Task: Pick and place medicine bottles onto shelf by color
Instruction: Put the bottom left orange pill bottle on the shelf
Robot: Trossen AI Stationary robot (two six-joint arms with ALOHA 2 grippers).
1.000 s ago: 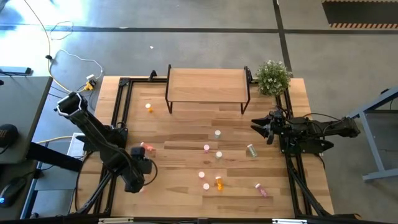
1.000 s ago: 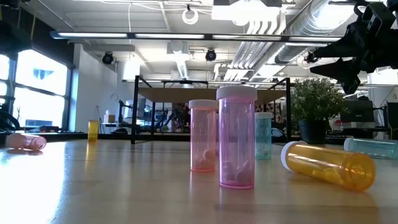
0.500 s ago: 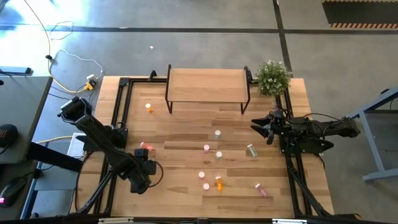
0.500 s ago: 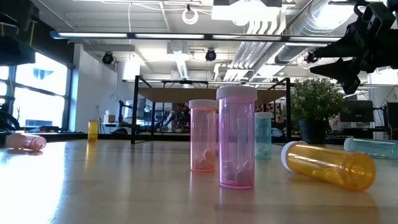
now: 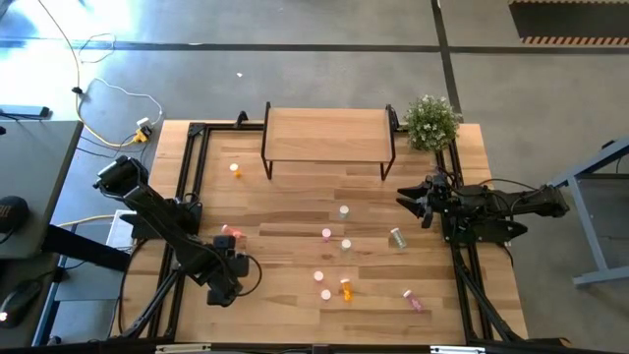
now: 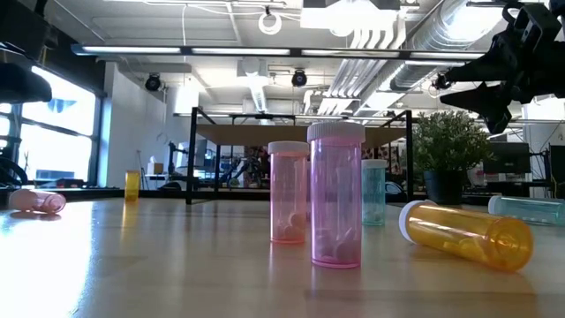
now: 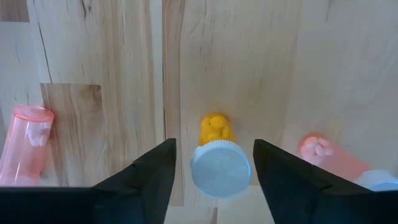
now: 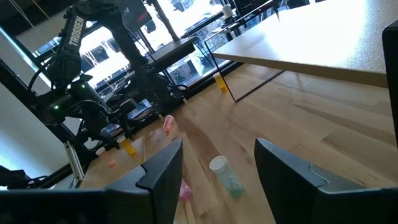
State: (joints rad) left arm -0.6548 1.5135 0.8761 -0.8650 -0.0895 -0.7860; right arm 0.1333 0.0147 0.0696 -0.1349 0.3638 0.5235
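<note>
Your left arm has edged rightward since a second ago.
Left gripper (image 7: 212,180) spread over an upright orange bottle (image 7: 216,155) near the table's left front; right gripper (image 5: 414,204) spread, unmoved; shelf (image 5: 327,135) bare.

My left gripper (image 7: 213,180) has black fingers either side of an orange bottle (image 7: 216,158) with a pale blue-white cap. A pink bottle (image 7: 26,142) lies on the light wood table (image 7: 311,62), streaked with darker grain.
</note>
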